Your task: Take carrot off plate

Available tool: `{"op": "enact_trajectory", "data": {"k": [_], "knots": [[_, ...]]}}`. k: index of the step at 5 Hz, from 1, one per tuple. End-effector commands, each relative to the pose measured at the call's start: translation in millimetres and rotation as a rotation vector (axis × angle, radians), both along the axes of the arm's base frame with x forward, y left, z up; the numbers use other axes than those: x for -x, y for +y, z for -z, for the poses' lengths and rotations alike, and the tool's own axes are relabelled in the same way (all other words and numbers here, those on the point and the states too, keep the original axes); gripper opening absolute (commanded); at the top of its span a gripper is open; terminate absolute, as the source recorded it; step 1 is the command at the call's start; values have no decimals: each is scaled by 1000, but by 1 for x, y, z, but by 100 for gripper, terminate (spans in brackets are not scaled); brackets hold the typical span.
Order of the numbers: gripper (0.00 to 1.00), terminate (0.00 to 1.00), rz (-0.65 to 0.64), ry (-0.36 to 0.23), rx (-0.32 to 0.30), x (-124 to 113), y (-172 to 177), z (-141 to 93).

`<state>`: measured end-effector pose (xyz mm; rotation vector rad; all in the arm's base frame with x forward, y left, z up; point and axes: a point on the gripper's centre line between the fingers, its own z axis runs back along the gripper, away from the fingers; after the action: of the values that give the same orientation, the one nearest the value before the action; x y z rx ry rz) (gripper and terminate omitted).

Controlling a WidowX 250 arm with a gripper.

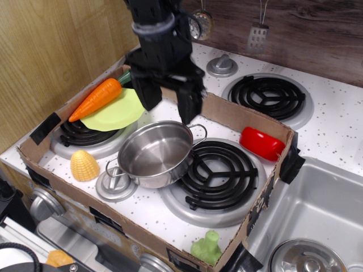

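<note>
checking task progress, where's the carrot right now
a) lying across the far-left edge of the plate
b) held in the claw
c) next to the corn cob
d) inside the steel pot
a: the carrot lies across the far-left edge of the plate, while the open claw hangs empty to its right.

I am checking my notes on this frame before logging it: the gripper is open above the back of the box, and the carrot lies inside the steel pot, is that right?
Not quite. The gripper is open above the back of the box, but the carrot lies on the far-left edge of the plate, not in the steel pot, which is empty. The observation.image view shows this.
</note>
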<state>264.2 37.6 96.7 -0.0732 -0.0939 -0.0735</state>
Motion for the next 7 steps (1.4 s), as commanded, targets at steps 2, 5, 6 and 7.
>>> {"op": "enact_trajectory", "data": {"k": [2,5,6,7], "knots": [[100,0,52,-88,-134,-41,70,-5],[100,0,114,-126,-106,-62,127,16],[100,0,124,-149,-110,-71,135,20],[100,0,116,-142,-80,-68,137,28]]}}
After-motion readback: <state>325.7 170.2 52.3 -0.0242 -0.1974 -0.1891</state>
